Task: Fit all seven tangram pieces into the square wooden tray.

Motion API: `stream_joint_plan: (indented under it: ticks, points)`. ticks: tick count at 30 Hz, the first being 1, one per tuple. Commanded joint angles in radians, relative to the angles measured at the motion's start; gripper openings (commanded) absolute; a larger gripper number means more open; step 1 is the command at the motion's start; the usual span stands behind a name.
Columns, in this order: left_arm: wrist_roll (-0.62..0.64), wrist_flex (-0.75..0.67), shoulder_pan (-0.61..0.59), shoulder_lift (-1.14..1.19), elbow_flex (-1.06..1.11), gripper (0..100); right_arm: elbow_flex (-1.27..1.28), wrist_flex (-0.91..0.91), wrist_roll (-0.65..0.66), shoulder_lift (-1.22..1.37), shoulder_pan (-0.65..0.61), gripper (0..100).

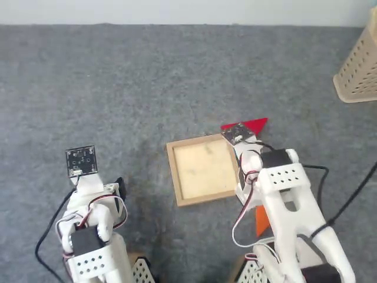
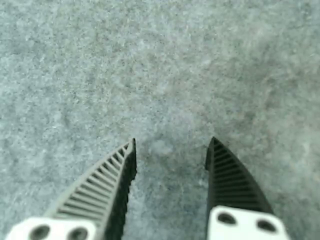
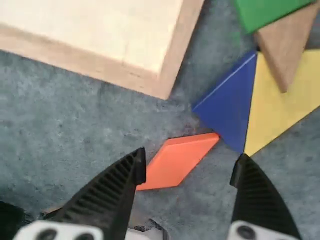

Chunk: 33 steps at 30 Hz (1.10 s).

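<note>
We find the square wooden tray (image 1: pixel 203 171) bare in the middle of the counter (image 1: pixel 147 76), no piece fitted; the right jaws hang open above the orange parallelogram (image 3: pixel 177 161) off its corner, the left jaws open and empty, so we judge the first pick needs a straight descent.

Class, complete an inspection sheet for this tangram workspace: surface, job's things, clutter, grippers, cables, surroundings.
Surface: grey carpet covers the table.
Job's things: square wooden tray empty; red triangle by its far corner; orange parallelogram, blue triangle, yellow triangle, brown triangle and green piece lie outside it.
Clutter: nothing seen.
Grippers: left gripper open over bare carpet; right gripper open above the orange parallelogram.
Cables: black cable trails from the right arm; second cable beside the left arm.
Surroundings: perforated basket, far right.
</note>
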Motion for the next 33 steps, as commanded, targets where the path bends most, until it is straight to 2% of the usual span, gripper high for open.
stream_joint_plan:
  ticks: [1, 5, 9, 17, 20, 25, 33]
  points:
    - [-0.005, 0.005, 0.002, -0.015, -0.013, 22, 0.005, 0.007, 0.044, 0.012, 0.019, 27.3]
    - [-0.005, 0.005, 0.002, -0.015, -0.013, 22, -0.002, 0.004, 0.046, 0.174, 0.022, 27.3]
    - [-0.005, 0.005, 0.002, -0.015, -0.013, 22, 0.0, -0.108, 0.037, 0.314, 0.024, 27.4]
    - [-0.005, 0.005, 0.002, -0.015, -0.013, 22, 0.017, -0.225, 0.037, 0.423, 0.024, 27.0]
    - [-0.005, 0.005, 0.002, -0.015, -0.013, 22, 0.012, -0.254, 0.032, 0.429, 0.031, 19.8]
    - [-0.005, 0.005, 0.002, -0.015, -0.013, 22, 0.0, -0.318, 0.011, 0.427, 0.12, 5.8]
    - [-0.005, 0.005, 0.002, -0.015, -0.013, 22, -0.175, -0.275, 0.002, 0.426, 0.18, 4.2]
